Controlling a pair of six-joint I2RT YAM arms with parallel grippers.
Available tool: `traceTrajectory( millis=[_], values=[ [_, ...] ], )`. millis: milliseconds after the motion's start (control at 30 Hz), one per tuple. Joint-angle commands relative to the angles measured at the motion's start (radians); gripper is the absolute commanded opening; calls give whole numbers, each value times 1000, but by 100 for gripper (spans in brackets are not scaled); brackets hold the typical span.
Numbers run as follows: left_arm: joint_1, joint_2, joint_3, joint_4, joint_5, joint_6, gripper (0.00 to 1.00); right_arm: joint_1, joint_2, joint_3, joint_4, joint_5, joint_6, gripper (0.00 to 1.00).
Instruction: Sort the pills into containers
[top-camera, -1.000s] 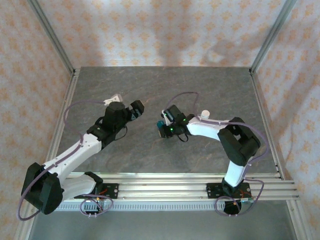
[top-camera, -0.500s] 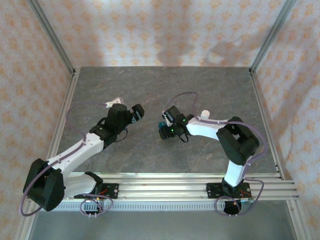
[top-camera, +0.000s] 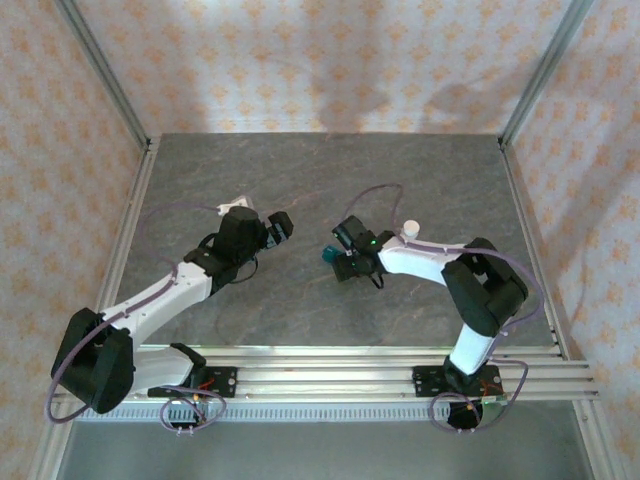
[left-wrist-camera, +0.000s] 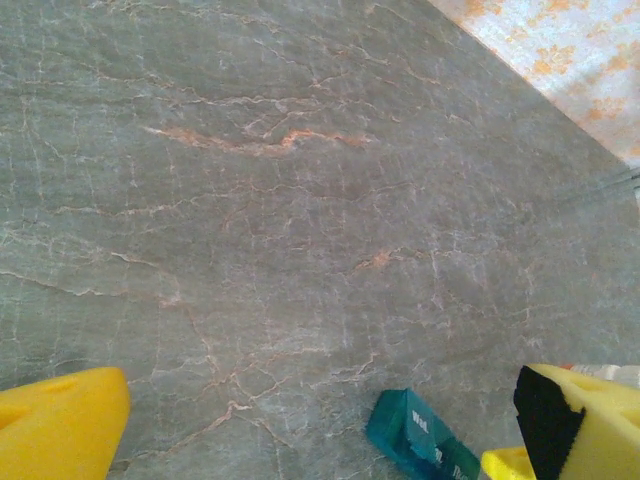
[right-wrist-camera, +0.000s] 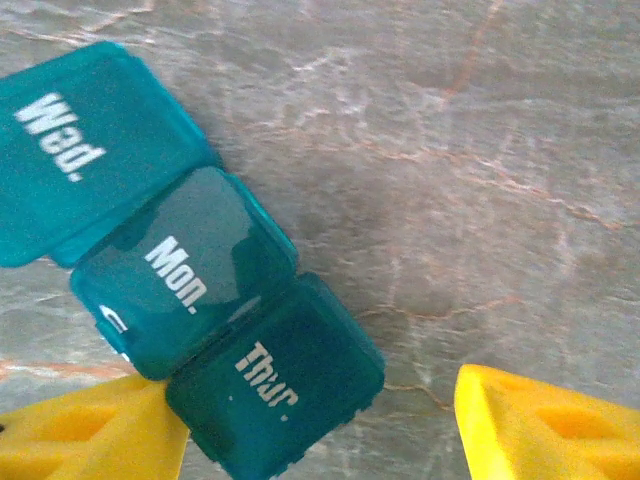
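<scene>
Grey marbled worktop (top-camera: 420, 170), papered walls (top-camera: 320, 60) behind. I see the small teal plastic pill box (right-wrist-camera: 190, 270), three lidded cells, lying flat near mid-worktop at the tip of my right pincer (top-camera: 338, 258). Through the right wrist camera its long axis runs ten o'clock to five o'clock, the Thur end against one yellow finger (right-wrist-camera: 80, 430), clear of the other. That pincer is spread, gripping nothing. My left pincer (top-camera: 282, 226), wide apart and empty, sits farther off, the box at its four o'clock from overhead.

Far edge of the bench (top-camera: 330, 165) open
Passage is left along the far edge and corners; the middle is blocked by the pill box (right-wrist-camera: 185, 270), white bottle (top-camera: 409, 228), left arm (top-camera: 170, 290) and right arm (top-camera: 430, 262).
</scene>
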Motion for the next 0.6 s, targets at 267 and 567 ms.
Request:
traceTrajectory(
  millis=[267,567],
  values=[
    [3,11,36,-9,21,48,100,-81,-27,48,-79,49,17,68],
    [3,22,44,-28,26,76,100,-84,-147,45,-108,-44,26,68]
  ],
)
